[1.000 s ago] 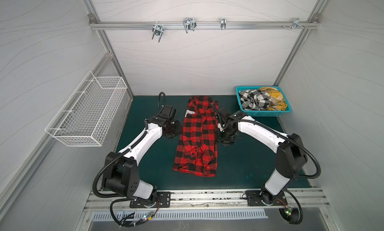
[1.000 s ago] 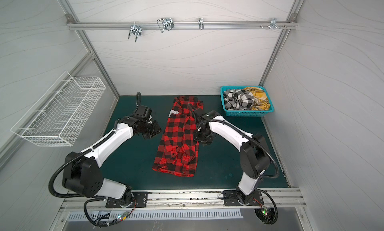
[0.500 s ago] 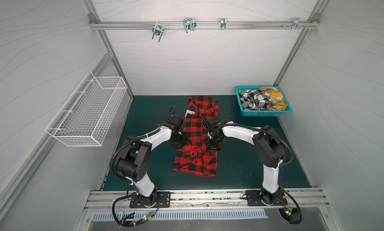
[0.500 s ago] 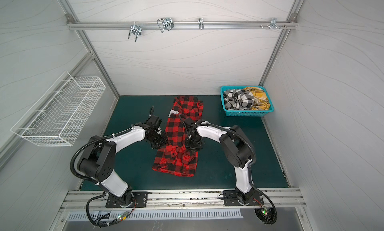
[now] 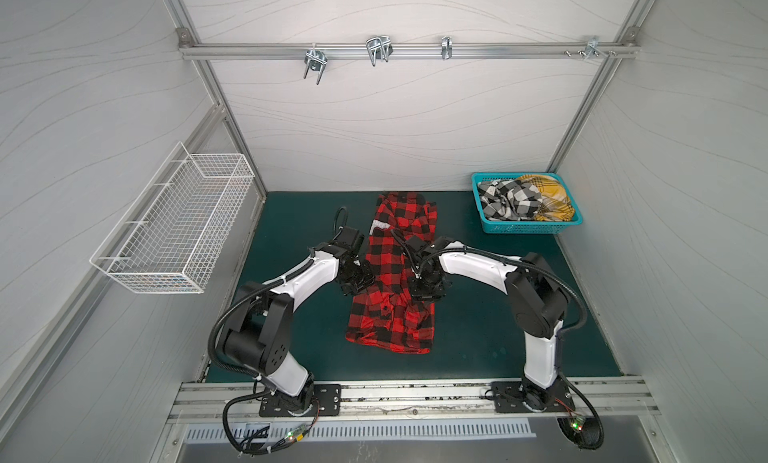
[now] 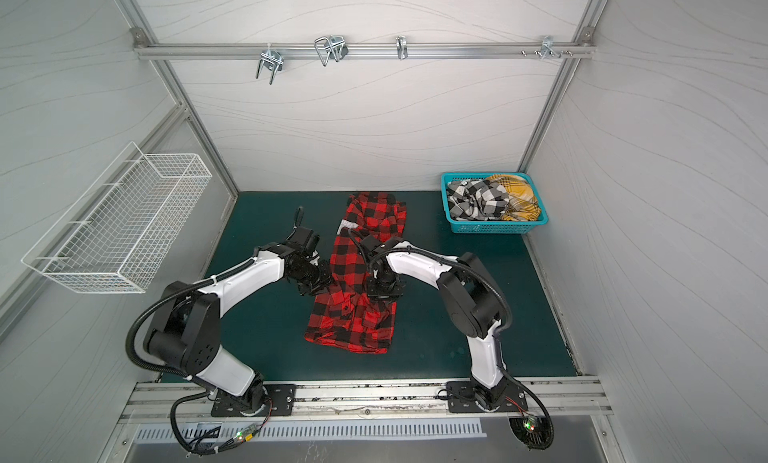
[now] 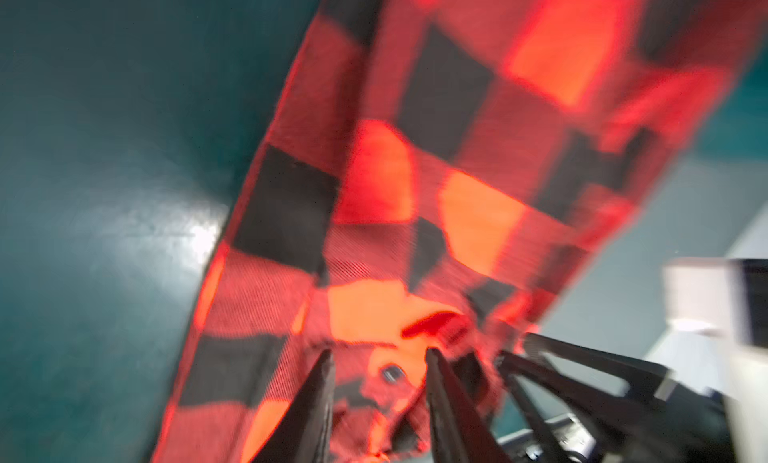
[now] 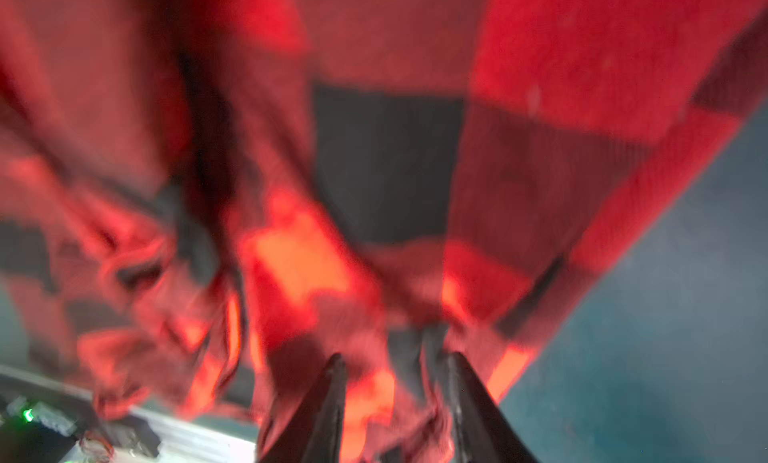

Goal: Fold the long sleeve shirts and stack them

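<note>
Green matting [image 5: 291,232] covers the table, and I see the red-and-black shirt [image 5: 390,269] laid lengthwise down its middle, collar far, hem near. At far right sits a teal basket [image 5: 524,229] holding the black-and-white shirt [image 5: 505,199] on its left and the yellow plaid shirt [image 5: 550,192] on its right, both crumpled. My left gripper [image 5: 354,285] is at the red shirt's left edge and my right gripper [image 5: 427,293] at its right edge, midway along. Both wrist views show parted fingers [image 7: 320,398] with red cloth between; I cannot tell whether they pinch it.
</note>
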You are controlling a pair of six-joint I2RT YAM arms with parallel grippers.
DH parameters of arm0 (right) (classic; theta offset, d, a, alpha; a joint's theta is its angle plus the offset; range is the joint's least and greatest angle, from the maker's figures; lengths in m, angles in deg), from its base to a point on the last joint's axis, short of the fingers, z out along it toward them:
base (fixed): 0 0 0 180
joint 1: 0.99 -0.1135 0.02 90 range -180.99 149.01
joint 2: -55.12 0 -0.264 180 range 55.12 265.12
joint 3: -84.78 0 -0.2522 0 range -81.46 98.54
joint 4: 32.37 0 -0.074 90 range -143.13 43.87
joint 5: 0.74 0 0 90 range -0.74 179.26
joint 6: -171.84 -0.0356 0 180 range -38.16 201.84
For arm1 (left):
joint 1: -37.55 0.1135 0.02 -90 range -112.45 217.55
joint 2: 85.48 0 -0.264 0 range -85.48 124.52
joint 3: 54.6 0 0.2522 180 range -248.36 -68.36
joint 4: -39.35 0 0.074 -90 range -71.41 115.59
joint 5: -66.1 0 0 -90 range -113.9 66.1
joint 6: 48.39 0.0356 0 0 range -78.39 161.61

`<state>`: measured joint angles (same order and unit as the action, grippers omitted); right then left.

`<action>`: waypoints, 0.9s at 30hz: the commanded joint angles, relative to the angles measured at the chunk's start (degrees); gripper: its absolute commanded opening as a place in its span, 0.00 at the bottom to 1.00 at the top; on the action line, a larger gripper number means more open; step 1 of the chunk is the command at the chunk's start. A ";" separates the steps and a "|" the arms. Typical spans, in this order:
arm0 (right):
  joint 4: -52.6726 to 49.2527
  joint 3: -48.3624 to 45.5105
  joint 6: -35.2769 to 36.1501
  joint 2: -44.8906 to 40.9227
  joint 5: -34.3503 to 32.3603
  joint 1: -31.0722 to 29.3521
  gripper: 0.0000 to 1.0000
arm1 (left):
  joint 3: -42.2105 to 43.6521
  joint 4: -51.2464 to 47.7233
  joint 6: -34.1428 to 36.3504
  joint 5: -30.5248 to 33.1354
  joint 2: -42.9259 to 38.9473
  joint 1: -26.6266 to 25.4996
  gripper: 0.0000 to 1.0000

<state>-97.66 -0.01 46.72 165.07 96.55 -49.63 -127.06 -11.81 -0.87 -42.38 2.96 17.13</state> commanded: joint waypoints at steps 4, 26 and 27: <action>-7.52 1.97 0.13 -1.70 -4.43 -6.56 0.60 | 5.79 -4.39 1.66 -0.51 -4.96 0.03 0.34; -11.25 5.79 0.53 4.65 -8.34 -10.98 0.25 | 17.30 4.71 -1.14 -4.36 -0.70 2.32 0.25; -12.27 6.36 0.13 4.15 -9.53 -11.26 0.32 | 17.54 4.63 -1.13 -4.37 -0.94 2.32 0.25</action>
<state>-105.46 4.47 47.58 168.99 89.16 -60.04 -111.02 -8.23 -1.57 -46.93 1.80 19.42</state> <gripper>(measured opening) 0.277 0.247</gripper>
